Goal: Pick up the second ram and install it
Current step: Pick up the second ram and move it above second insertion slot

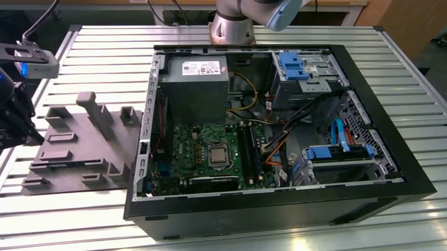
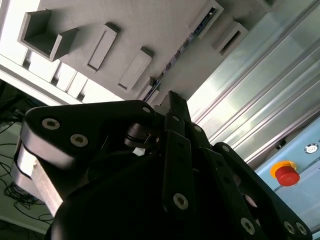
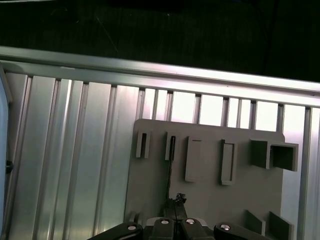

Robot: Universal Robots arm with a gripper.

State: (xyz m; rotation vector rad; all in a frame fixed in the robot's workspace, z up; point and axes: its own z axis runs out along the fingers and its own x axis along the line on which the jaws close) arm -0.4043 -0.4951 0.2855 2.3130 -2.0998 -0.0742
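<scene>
Exterior view, fingers: the black fingers (image 1: 28,137) are seen at the exterior view's left edge, hanging over the left margin of the grey holder plate (image 1: 77,157), well apart from the open computer case (image 1: 279,209).
Exterior view, table: the plate and the case are both carried on the ribbed metal table (image 1: 91,47), with the plate just beside the case on the exterior view's left.
Exterior view, second ram: it can be made out on the plate from here.
Second wrist view, second ram: the second ram (image 2: 175,57) is shown as a thin dark strip standing on edge in the plate (image 2: 165,25), with small blocks along its side.
Second wrist view, fingers: the fingers (image 2: 173,97) appear drawn together with no gap visible, and nothing is seen held between them.
Second wrist view, relation: the near end of the strip lies just beside the fingertips, and its long axis runs straight away from them.
First wrist view, second ram: the strip (image 3: 171,165) is seen edge-on as a fine dark line seated between two low uprights of the plate (image 3: 150,185).
First wrist view, fingers: the closed tips (image 3: 179,200) are lined up with the near end of the line; whether they touch it cannot be told.
First wrist view, judgement: the ram is judged not yet lifted, since it sits in its holder.
</scene>
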